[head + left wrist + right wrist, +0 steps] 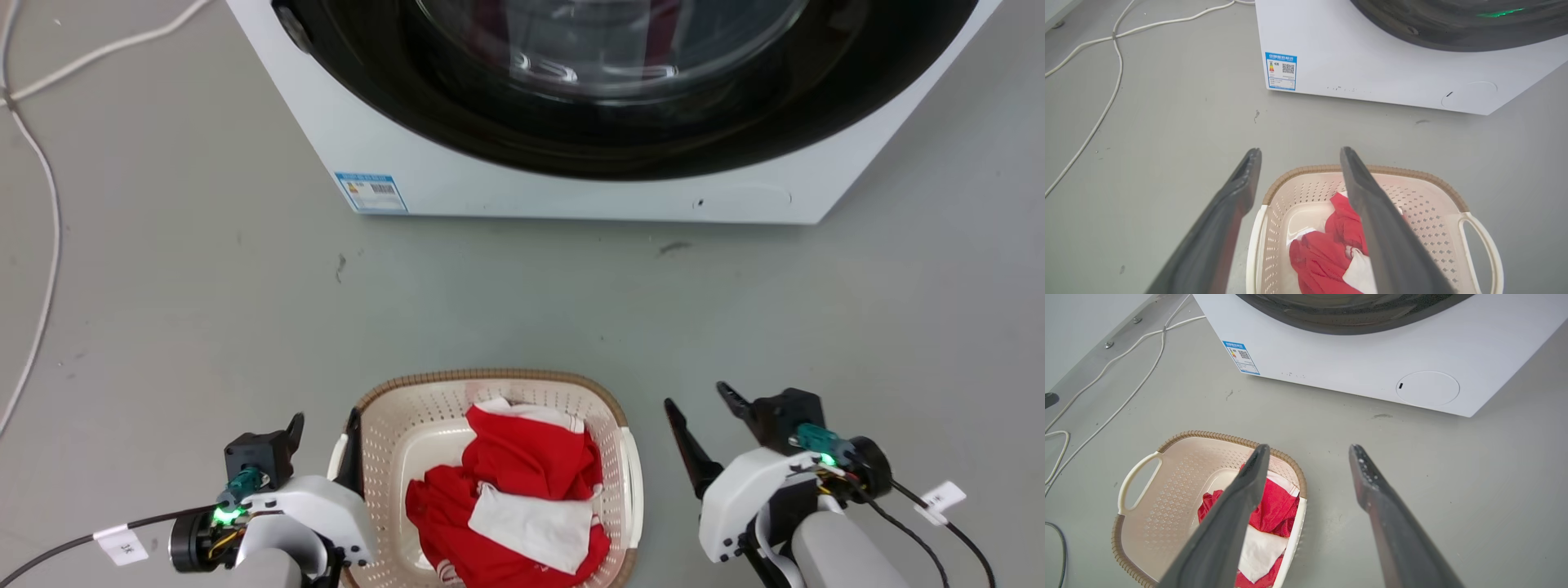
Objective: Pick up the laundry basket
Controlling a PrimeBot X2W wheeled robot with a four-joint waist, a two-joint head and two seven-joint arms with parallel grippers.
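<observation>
Left tool [325, 416] and right tool [695, 394]: white shells [751, 482], green lights [224, 514], dark fingers [690, 449], tagged black cables [151, 518].

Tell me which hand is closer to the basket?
The left hand, right beside the laundry basket; the right hand stands apart from it.

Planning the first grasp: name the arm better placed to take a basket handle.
Left, probably. The left gripper is open with one finger beside the white left handle of the laundry basket; the right gripper, also open, stands apart from it over the floor.

Bare floor [204, 310] around laundry basket [424, 408] — washing machine [571, 188] well beyond.
</observation>
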